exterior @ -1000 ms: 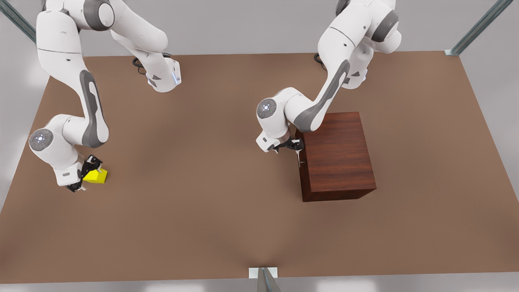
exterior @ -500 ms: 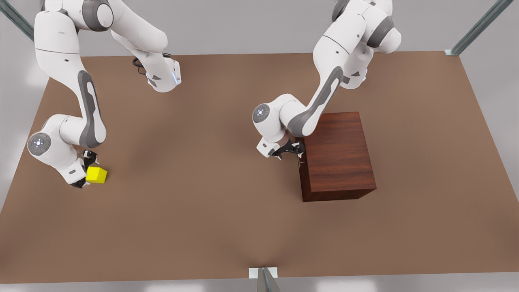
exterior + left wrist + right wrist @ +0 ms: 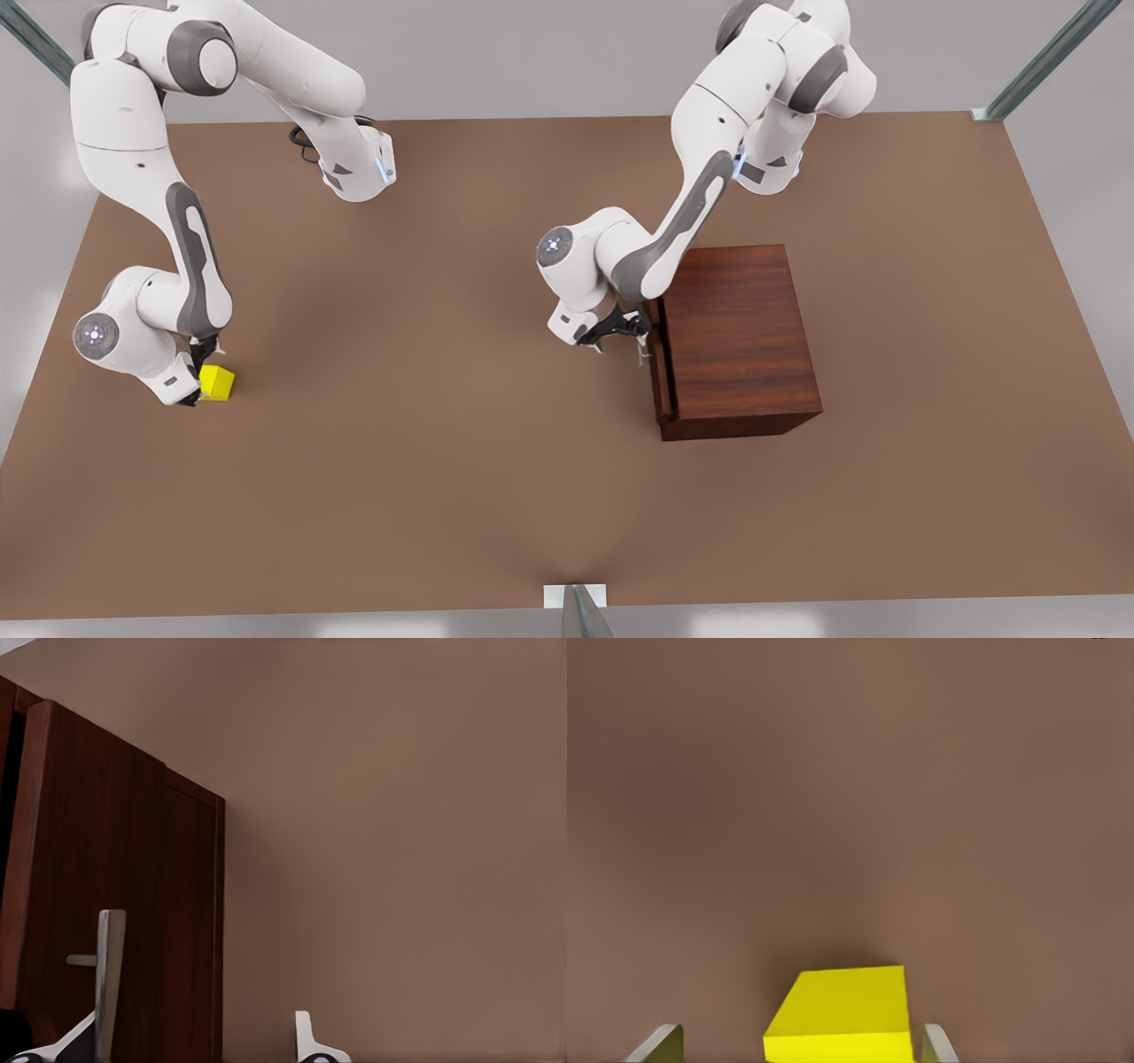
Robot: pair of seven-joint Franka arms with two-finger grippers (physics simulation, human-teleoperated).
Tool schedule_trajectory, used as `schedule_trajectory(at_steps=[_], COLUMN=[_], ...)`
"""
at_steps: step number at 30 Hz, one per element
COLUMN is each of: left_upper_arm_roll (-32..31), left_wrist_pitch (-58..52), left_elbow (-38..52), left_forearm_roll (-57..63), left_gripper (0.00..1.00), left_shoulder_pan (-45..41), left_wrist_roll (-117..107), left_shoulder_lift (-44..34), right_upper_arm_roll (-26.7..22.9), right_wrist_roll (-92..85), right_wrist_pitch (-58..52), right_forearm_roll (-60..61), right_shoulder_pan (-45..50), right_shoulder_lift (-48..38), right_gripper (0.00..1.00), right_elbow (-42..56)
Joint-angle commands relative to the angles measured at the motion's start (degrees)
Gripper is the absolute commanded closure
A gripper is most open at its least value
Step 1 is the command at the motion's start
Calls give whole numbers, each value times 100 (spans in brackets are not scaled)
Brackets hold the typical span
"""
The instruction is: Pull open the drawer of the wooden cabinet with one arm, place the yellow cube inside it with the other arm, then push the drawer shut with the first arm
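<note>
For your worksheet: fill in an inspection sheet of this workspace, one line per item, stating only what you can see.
Surface: brown table, bare between the arms.
Job's things: wooden cabinet at the front view's right; its drawer stands slightly out, with a dark gap behind the front panel; silver handle. The yellow cube sits on the table at the front view's left.
Clutter: nothing seen.
Grippers: left hand at the drawer handle, fingers apart; right hand low over the cube, one finger on each side, open.
Cables: dark cable loops at the arm bases.
Surroundings: grey walls, metal frame struts at the corners.
</note>
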Motion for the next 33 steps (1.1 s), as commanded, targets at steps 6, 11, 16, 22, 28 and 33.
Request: schedule_trajectory(at_steps=[6,11,16,22,28,33], left_upper_arm_roll=[-10,-18,-27,-71,-71,-71], left_wrist_pitch=[45,45,283,318,318,309], left_elbow=[180,268,356,522,628,786], left_forearm_roll=[17,35,-18,-18,9,9], left_gripper=[0,0,0,0,0,0], left_shoulder_pan=[-99,-169,-249,-275,-310,-380], left_wrist_roll=[-410,-304,-339,-322,-120,-40], left_shoulder_lift=[80,168,239,318,379,493], right_upper_arm_roll=[9,9,9,9,9,18], right_wrist_roll=[-427,-435,-444,-435,-427,-462], right_wrist_pitch=[523,611,620,875,884,875], right_forearm_roll=[40,14,5,5,31,31], right_shoulder_pan=[-56,-170,-223,-267,-267,-267], right_shoulder_lift=[96,210,306,535,588,597], right_gripper=[0,0,0,0,5,23], right_elbow=[10,-7,-34,-7,2,2])
